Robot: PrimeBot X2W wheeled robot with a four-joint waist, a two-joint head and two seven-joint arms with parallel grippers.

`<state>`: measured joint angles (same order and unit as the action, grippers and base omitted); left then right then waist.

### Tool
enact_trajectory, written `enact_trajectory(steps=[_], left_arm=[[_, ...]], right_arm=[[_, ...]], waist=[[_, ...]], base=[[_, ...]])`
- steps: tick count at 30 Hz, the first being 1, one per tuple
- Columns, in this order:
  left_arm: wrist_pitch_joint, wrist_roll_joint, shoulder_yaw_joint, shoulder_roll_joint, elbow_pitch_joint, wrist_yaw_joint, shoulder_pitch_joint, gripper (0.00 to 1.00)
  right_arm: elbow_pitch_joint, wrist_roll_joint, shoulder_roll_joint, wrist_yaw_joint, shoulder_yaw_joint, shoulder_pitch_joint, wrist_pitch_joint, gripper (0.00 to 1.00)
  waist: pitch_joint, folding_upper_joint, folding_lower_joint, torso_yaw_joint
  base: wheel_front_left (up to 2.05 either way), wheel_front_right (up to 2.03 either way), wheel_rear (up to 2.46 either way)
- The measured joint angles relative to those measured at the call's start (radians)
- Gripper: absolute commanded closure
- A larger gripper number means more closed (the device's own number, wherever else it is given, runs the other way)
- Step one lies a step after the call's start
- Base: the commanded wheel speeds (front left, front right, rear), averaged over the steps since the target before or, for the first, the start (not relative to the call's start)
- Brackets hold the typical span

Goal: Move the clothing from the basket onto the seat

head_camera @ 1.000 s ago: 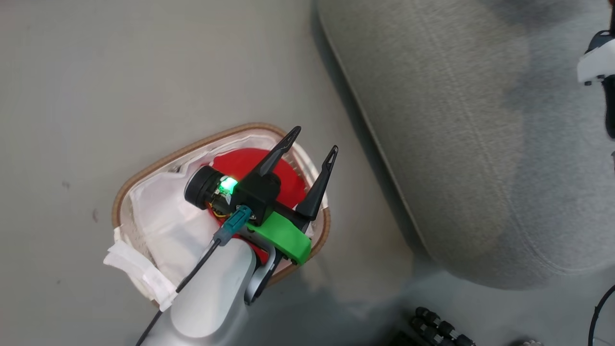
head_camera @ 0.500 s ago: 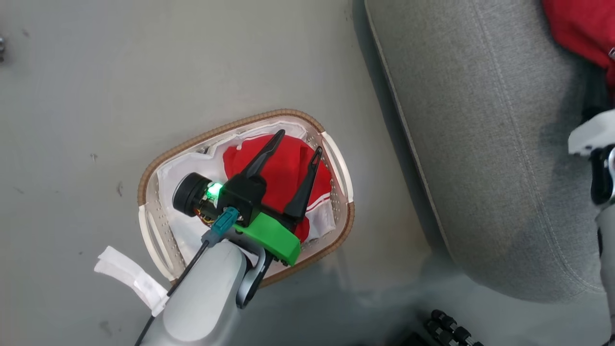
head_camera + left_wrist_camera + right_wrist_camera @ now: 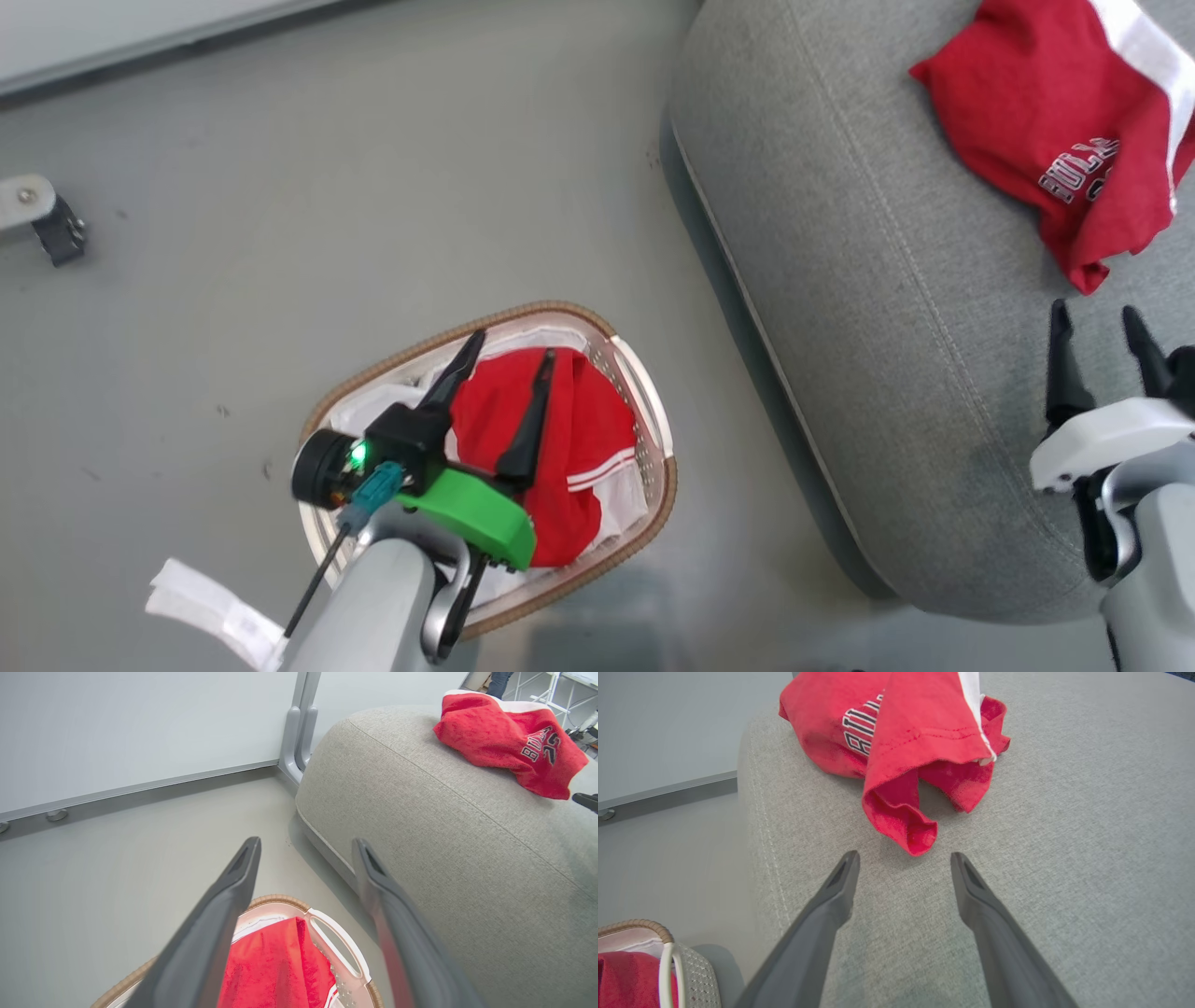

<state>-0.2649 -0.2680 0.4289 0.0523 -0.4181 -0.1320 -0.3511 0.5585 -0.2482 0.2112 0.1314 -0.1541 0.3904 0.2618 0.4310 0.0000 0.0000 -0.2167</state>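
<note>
One piece of the clothing, a red jersey [image 3: 1046,121] with dark lettering and white trim, lies crumpled on the grey seat [image 3: 859,280]. My right gripper [image 3: 1094,313] stands open just short of its lower hem, holding nothing; the right wrist view shows the jersey [image 3: 896,728] just beyond the right gripper [image 3: 904,855]. A second red garment [image 3: 579,439] with white stripes lies in the basket [image 3: 644,504] on the floor. My left gripper [image 3: 513,347] hovers open above it, and the left wrist view shows the left gripper [image 3: 306,842] with the garment [image 3: 275,966] below.
The basket stands on the grey floor close to the seat's rounded left edge. A white folded strip [image 3: 210,602] hangs on my left arm's cable by the basket. A metal bracket [image 3: 42,219] sits at far left. A wall and grey post [image 3: 299,732] stand behind the seat.
The head camera has swung, bringing the jersey on the seat and my right gripper into view. The right gripper now stands open, apart from the jersey. The left gripper stays open over the basket.
</note>
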Motion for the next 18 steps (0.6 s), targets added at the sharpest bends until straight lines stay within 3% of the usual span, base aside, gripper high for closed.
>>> enact_trajectory(steps=[8, 18], left_arm=[[0.000, 0.016, -0.148, -0.002, 0.021, 0.020, 0.089, 0.00], [0.000, 0.027, -0.311, -0.003, 0.030, 0.109, 0.175, 0.00]], right_arm=[[-0.076, -0.010, -0.042, 0.000, 0.090, -0.056, 0.000, 0.00], [-0.132, -0.004, -0.106, 0.000, 0.152, -0.073, 0.000, 0.00]], waist=[[-0.106, 0.0000, 0.0000, 0.028], [-0.190, 0.0000, 0.0000, 0.114]], base=[[0.00, 0.00, 0.00], [0.00, 0.00, 0.00]])
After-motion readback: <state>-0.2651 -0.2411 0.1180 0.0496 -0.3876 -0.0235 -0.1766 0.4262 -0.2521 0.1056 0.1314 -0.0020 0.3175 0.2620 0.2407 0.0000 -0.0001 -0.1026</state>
